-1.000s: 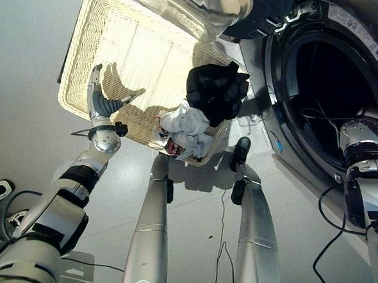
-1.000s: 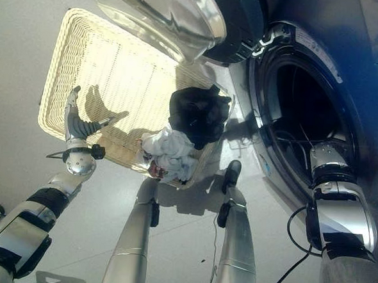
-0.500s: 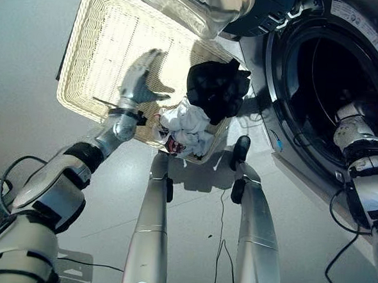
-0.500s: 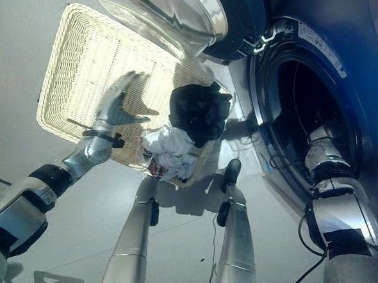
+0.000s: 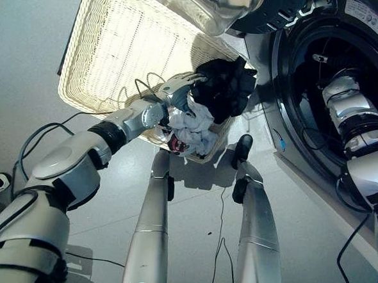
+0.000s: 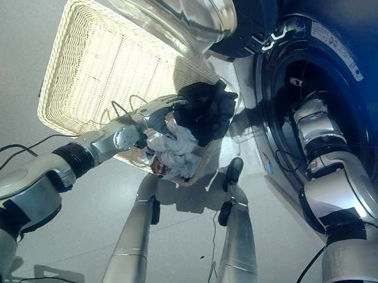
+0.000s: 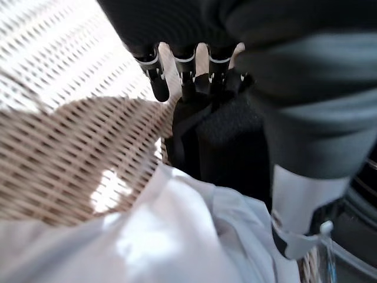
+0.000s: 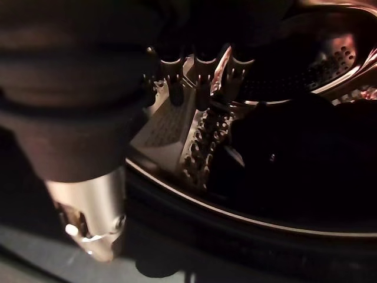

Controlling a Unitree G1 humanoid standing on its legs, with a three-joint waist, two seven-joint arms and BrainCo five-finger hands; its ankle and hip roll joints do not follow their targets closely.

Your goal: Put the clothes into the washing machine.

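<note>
Left hand (image 5: 179, 86) has swung across the basket (image 5: 112, 40) onto the black garment (image 5: 224, 86), fingers straight; right hand (image 8: 194, 73) deeper in the drum (image 5: 334, 80), fingers relaxed, so pickup looks imminent

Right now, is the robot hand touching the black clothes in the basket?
Touching. In the left wrist view the left robot hand has its fingertips pressed into the black garment, no gap between them.

The right hand (image 8: 197, 73) is deep in the dark drum (image 8: 330, 65), where a black heap (image 8: 294, 159) is too dim to identify. The basket (image 5: 105, 40) and door (image 6: 177, 12) are cut off at the upper edge. The left hand's fingertips (image 7: 185, 82) are blurred against the black garment (image 5: 224, 86).
</note>
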